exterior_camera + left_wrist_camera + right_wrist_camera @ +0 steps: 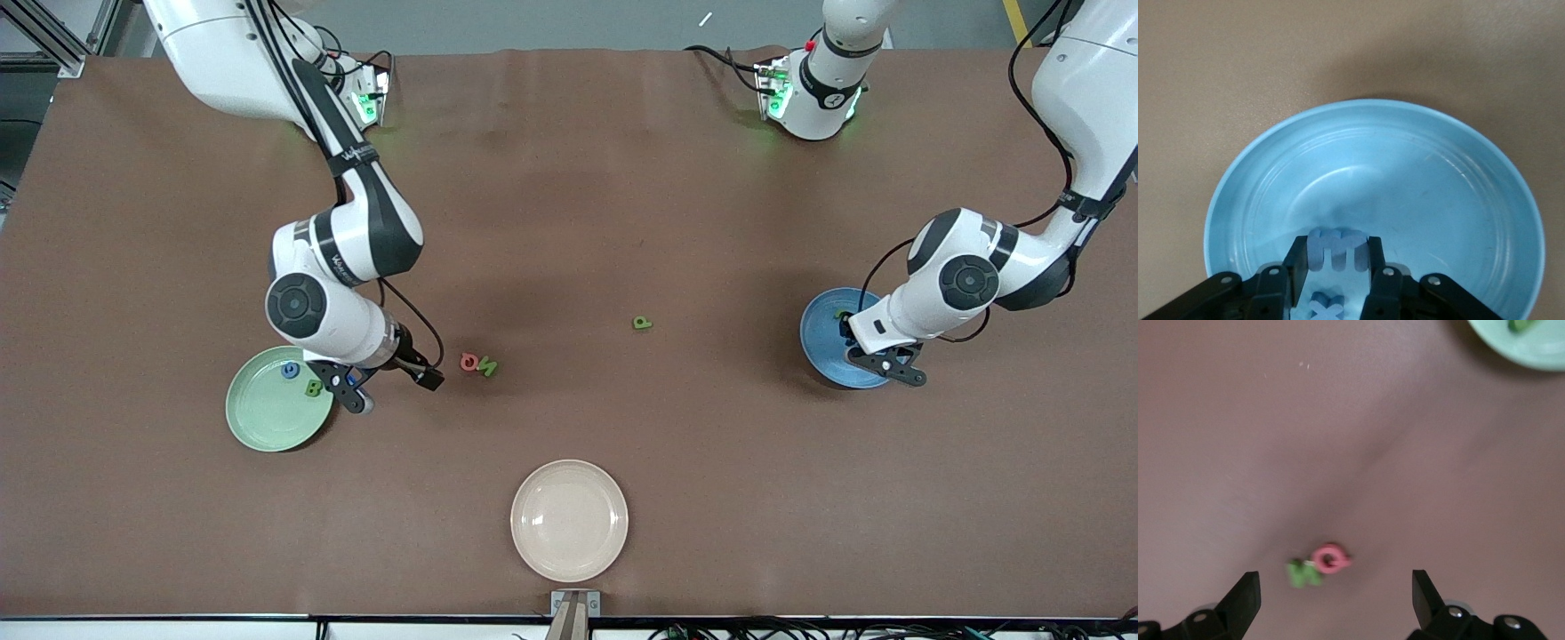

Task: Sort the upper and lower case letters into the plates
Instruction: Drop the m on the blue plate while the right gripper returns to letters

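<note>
Over the round sky blue plate (1458, 173), the left claw (1338, 263) grips a pale blue letter (1337, 248). The right claw (1335, 600) hangs wide beside the mint green plate (258, 418).

Light is even and fairly bright from overhead, and the brown table (569, 222) shows no hard glare. Soft, wide shadows lie on it under both arms and darken the middle. The blue plate (822, 342) throws a dim shadow toward the middle of the table. The front view is sharp, with the table's edges bowing slightly. The left wrist view is clear; the plate there (1458, 173) carries pale sheen rings, and the black fingers (1298, 263) are a little soft (very close to the lens). The right wrist view is blurred throughout: the red letter (1331, 559) and the green letter (1302, 574) smear at their edges.
</note>
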{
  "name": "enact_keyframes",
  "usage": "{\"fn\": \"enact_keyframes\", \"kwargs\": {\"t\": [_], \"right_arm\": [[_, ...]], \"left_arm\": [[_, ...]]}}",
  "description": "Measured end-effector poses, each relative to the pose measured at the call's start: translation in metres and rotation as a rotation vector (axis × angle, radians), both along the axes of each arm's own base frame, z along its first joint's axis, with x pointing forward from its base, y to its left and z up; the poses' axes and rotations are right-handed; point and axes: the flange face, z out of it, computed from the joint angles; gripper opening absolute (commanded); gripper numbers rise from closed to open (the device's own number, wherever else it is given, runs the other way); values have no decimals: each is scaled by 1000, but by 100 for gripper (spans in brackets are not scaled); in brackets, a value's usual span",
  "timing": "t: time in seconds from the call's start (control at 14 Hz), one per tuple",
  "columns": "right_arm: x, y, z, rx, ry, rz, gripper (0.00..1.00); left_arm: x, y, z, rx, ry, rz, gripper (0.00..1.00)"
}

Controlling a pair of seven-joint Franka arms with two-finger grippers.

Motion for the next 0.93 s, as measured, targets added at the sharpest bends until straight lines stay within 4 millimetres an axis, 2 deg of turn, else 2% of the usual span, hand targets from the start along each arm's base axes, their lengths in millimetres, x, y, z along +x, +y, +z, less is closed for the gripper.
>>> {"fn": "enact_keyframes", "kwargs": {"t": [0.21, 0.5, 0.64, 0.79, 0.86, 0.93], "right_arm": [[1, 6, 3, -3, 1, -243, 100], [5, -6, 0, -48, -16, -246, 100], [-3, 8, -12, -68, -4, -233, 100], [-9, 19, -25, -83, 14, -302, 100], [-11, 23, -29, -91, 23, -347, 100], [-14, 26, -34, -100, 33, -401, 100]], "left_arm": [[1, 2, -4, 0, 0, -1, 22], [1, 2, -4, -1, -1, 0, 23], [1, 2, -4, -1, -2, 0, 23], [1, 2, -4, -2, -1, 1, 26], [1, 2, -5, -2, -1, 1, 35], [1, 3, -5, -2, 0, 1, 59]]}}
